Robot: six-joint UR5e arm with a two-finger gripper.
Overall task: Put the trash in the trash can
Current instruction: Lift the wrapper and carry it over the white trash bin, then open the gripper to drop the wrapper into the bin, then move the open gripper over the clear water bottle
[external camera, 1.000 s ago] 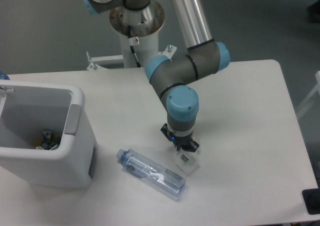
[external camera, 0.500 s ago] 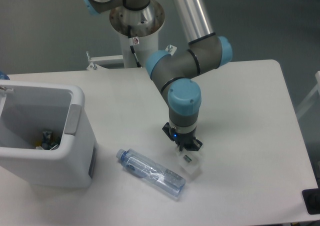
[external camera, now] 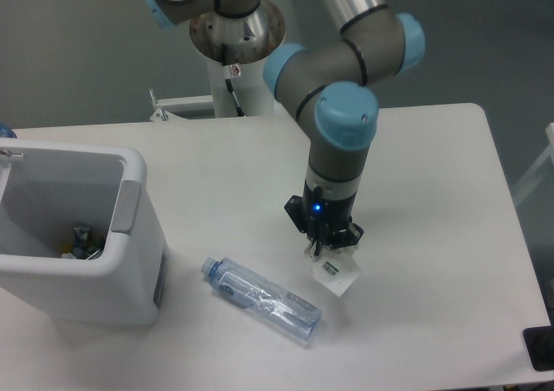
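The pincer [external camera: 327,248] is clenched on the upper edge of the small white plastic scrap [external camera: 336,272], which hangs tilted below it, apparently just clear of the surface [external camera: 433,201], though the view cannot settle whether its lower corner touches. This looks like the lift step for the first piece of trash. The scrap sits near the middle of the surface, toward the front edge.

The clear plastic water bottle [external camera: 261,299] lies on its side near the front edge, just beside the scrap on the trash-can side, its blue cap pointing toward the white trash can [external camera: 130,261]. The can stands at the left front corner, well apart from the pincer, its open top facing up.

The next move calls for raising the scrap above the can's thick rim, carrying it across over the bottle without brushing it, and letting go only once it is over the opening. The bottle remains to be fetched afterwards.

The pincer's fingertips are dark and plainly visible at the scrap's upper edge. The can is cut off at the left edge; a few small items lie inside it, too small to identify.
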